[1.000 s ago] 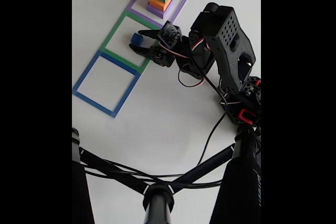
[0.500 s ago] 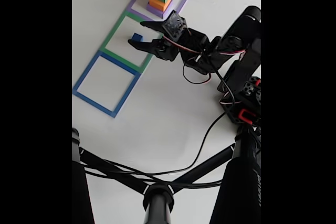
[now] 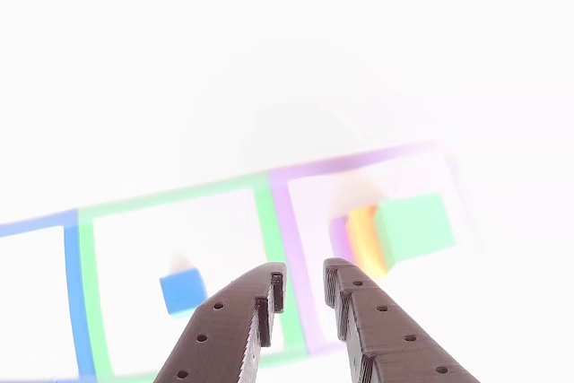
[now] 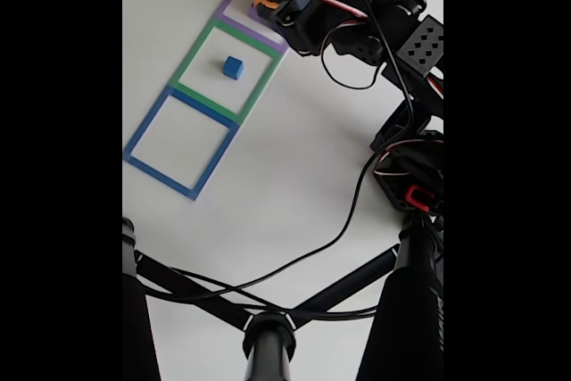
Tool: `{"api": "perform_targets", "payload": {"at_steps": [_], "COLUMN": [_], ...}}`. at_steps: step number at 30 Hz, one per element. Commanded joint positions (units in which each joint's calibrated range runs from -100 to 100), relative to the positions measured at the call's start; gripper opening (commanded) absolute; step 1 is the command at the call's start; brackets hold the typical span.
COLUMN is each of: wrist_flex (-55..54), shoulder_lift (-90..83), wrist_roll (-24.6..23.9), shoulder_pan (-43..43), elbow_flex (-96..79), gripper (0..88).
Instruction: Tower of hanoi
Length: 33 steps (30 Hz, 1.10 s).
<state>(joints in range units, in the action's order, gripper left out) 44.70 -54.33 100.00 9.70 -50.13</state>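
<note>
Jaws of the gripper (image 3: 300,277) stand slightly parted with nothing between them, the two dark fingertips side by side at the bottom of the other view. Beyond them, the small blue cube (image 3: 183,291) sits alone on the white table (image 4: 294,176) inside the green square outline (image 4: 226,71), apart from the fingers. The stack of green block (image 3: 414,227) on orange block (image 3: 366,238) on purple slab (image 3: 340,238) stands inside the purple square outline (image 3: 296,248), just past the right fingertip. In the fixed view the arm (image 4: 375,33) partly covers this stack. The blue square outline (image 4: 181,143) adjoins the green one on the far side from the stack.
</note>
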Motion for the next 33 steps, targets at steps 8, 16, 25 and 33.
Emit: {"api": "perform_targets", "payload": {"at_steps": [8, 16, 25, 33], "wrist_flex": [35.70, 38.94, 25.90, 3.80], "shoulder_lift": [0.11, 0.83, -5.54, -7.72], "wrist_roll": [0.00, 0.00, 0.00, 0.00], "shoulder_pan": [10.62, 15.71, 20.40, 24.34], "elbow_flex": [37.59, 41.77, 22.59, 0.59], "gripper": [0.2, 6.7, 15.0, 28.3]}}
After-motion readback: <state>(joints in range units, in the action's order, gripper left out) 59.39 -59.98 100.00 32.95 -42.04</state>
